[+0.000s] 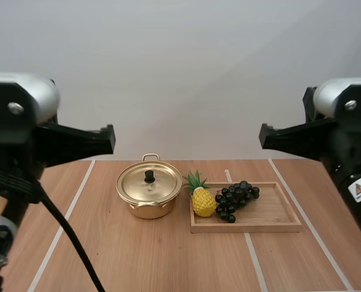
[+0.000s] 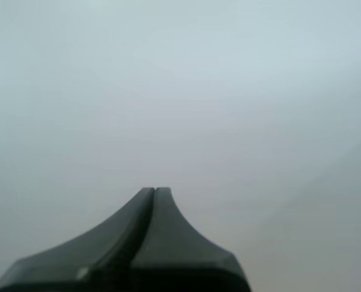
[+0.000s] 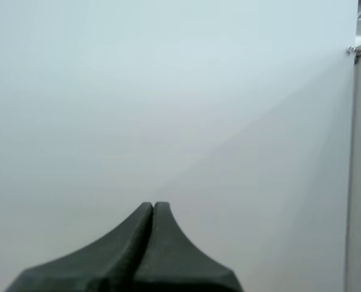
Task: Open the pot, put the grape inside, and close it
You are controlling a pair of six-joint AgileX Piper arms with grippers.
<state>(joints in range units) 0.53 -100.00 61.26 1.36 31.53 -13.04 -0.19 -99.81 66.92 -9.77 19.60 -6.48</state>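
A gold pot (image 1: 148, 193) stands on the table with its lid (image 1: 148, 183) on, black knob (image 1: 149, 176) on top. To its right a bunch of dark grapes (image 1: 236, 199) lies in a wooden tray (image 1: 271, 217). My left gripper (image 1: 111, 139) is raised high above the table's left side, pointing forward at the wall. My right gripper (image 1: 262, 135) hangs equally high on the right. In the left wrist view my left gripper (image 2: 154, 190) is one shut wedge against a plain wall. The right gripper (image 3: 153, 204) looks the same in the right wrist view. Both hold nothing.
A yellow toy pineapple (image 1: 201, 198) with green leaves stands at the tray's left end, between the pot and the grapes. White tape lines (image 1: 69, 216) run across the wooden table (image 1: 137, 255).
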